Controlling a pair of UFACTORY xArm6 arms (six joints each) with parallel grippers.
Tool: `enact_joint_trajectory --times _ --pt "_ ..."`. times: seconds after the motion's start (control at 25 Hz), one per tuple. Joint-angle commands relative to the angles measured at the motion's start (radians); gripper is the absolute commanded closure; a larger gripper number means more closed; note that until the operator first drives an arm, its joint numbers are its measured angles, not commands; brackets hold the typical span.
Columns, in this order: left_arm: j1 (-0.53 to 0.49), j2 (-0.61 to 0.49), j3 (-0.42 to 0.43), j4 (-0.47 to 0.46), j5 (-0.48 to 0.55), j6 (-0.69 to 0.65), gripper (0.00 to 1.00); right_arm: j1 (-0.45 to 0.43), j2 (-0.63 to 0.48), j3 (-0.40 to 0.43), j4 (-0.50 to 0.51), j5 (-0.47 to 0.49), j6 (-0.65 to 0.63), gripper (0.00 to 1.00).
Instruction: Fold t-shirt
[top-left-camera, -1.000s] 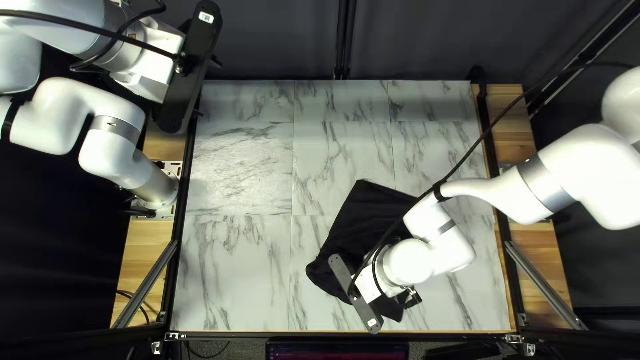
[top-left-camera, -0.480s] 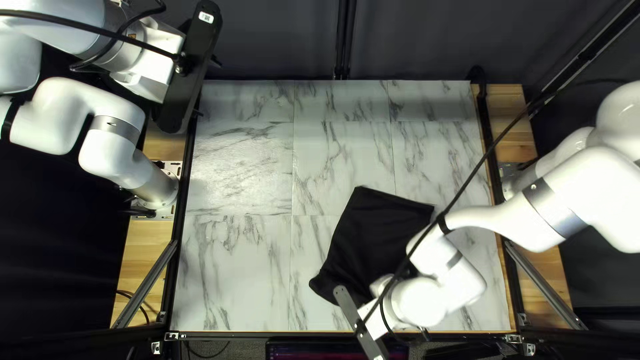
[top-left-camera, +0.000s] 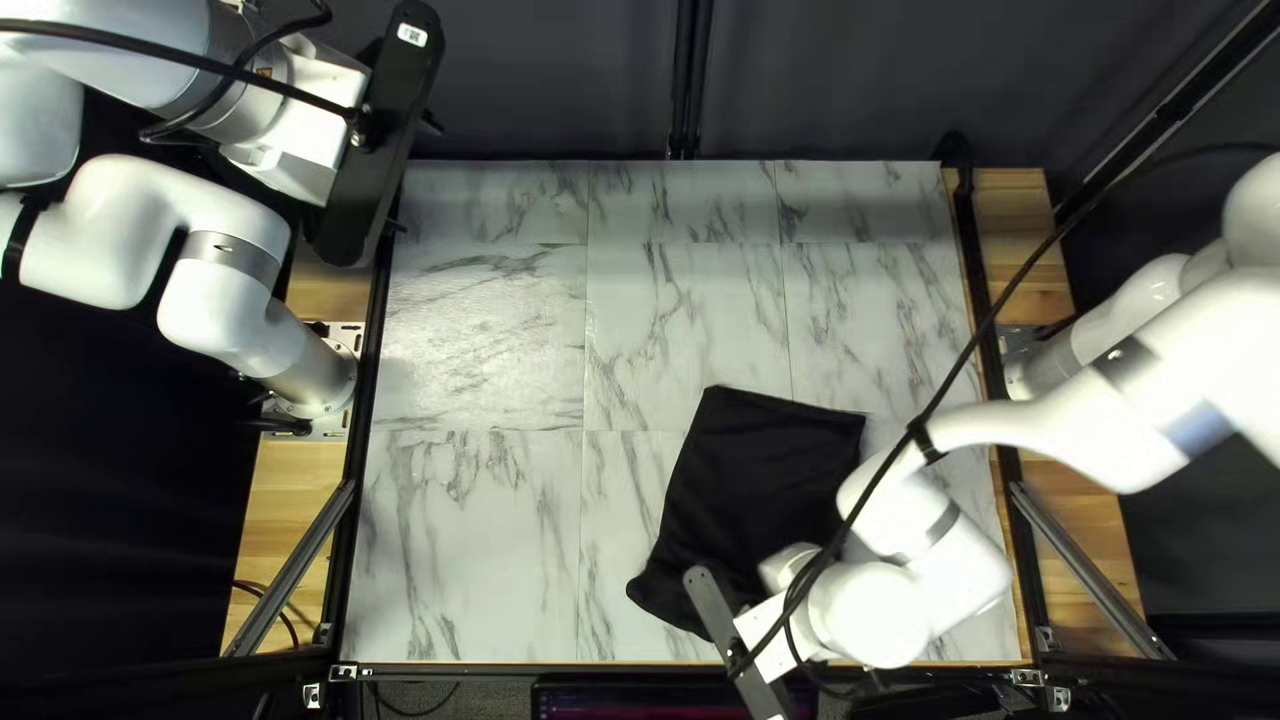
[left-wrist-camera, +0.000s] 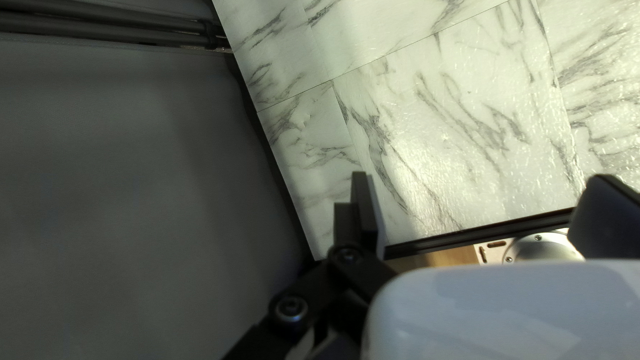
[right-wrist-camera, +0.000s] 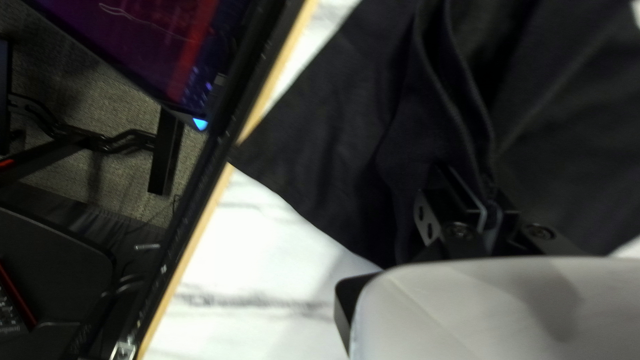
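The shirt [top-left-camera: 767, 480] seems light and limp, so it should be held deep through the fold [right-wrist-camera: 459, 87], where the right pincer [right-wrist-camera: 490, 190] clamps it; the left pincer [left-wrist-camera: 483, 180], toward ten o'clock from it, is spread and empty.

Monitor [top-left-camera: 674, 702]: positioned at the near edge of the marble-patterned table [top-left-camera: 467, 534]. Dark curtain [top-left-camera: 534, 80]: hangs behind the far edge.

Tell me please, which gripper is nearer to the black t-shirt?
Right. The right gripper has its jaws shut on the t-shirt, near the table's near edge; the left gripper hangs open by the far left corner, well away from it.
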Motion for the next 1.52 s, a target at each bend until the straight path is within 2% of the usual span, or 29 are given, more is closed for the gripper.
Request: enact_joint_trajectory --times 0.04,0.28,0.52,0.64,0.84,0.88,0.92,0.96,1.16,1.36,1.48,1.52 --pt "0.0 0.0 0.0 0.0 0.0 0.0 0.0 0.021 -0.042 -0.057 -0.03 0.127 0.035 1.0" --pt "0.0 0.0 0.0 0.0 0.0 0.0 0.0 0.074 0.013 -0.137 -0.037 0.188 0.094 1.0" --pt "0.0 0.0 0.0 0.0 0.0 0.0 0.0 0.138 0.056 -0.063 0.017 0.087 0.155 1.0" --pt "0.0 0.0 0.0 0.0 0.0 0.0 0.0 0.17 0.07 -0.052 0.059 0.065 0.176 1.0" --pt "0.0 0.0 0.0 0.0 0.0 0.0 0.0 0.177 0.107 -0.049 0.152 0.006 0.094 1.0" --pt "0.0 0.0 0.0 0.0 0.0 0.0 0.0 0.174 0.111 -0.047 0.165 -0.003 0.075 0.37" --pt "0.0 0.0 0.0 0.0 0.0 0.0 0.0 0.17 0.121 -0.045 0.19 -0.023 0.039 0.26" --pt "0.0 0.0 0.0 0.0 0.0 0.0 0.0 0.168 0.123 -0.042 0.201 -0.031 0.024 0.02" --pt "0.0 0.0 0.0 0.0 0.0 0.0 0.0 0.163 0.076 0.015 0.255 -0.05 -0.021 0.0" --pt "0.0 0.0 0.0 0.0 0.0 0.0 0.0 0.16 -0.003 0.009 0.237 0.049 0.012 0.0" --pt "0.0 0.0 0.0 0.0 0.0 0.0 0.0 0.147 -0.064 0.044 0.222 0.081 0.019 0.0" --pt "0.0 0.0 0.0 0.0 0.0 0.0 0.0 0.131 -0.102 0.08 0.212 0.083 0.012 0.0"
